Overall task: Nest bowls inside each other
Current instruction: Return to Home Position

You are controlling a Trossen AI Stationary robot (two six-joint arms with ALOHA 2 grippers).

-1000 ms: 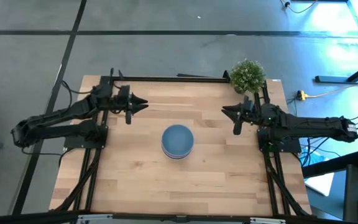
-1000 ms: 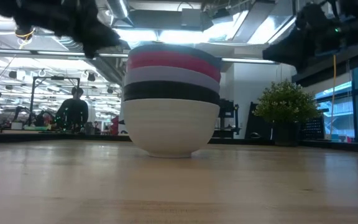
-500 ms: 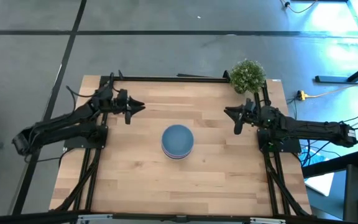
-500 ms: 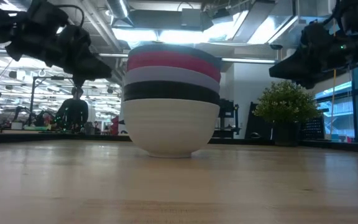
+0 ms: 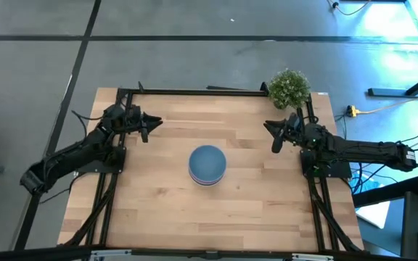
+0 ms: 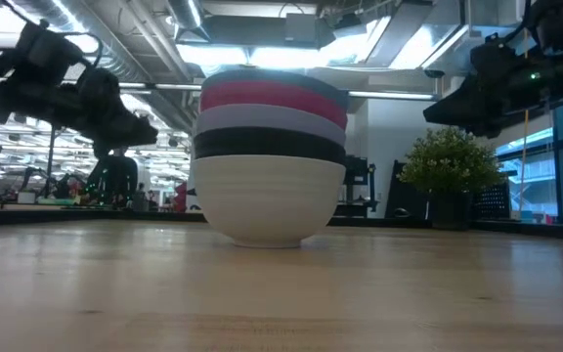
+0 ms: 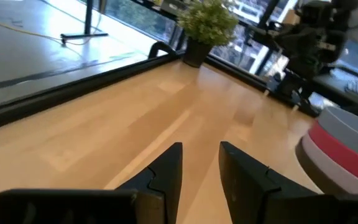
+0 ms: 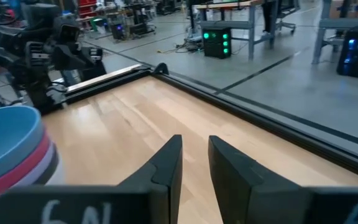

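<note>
Sitting nested at the centre of the tabletop (image 5: 158,210), the bowls (image 5: 207,164) are showing blue uppermost; the left tool (image 5: 151,127) is hovering at ten o'clock and the right tool (image 5: 270,136) at two, both holding fingers (image 7: 166,168) narrowly apart.

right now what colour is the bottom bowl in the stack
White: the round white plastic bowl shows clearest in the low view.

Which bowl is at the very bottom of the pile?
The white bowl; it alone rests on the table. The black bowl, lavender bowl, magenta bowl and blue bowl are nested above it.
</note>
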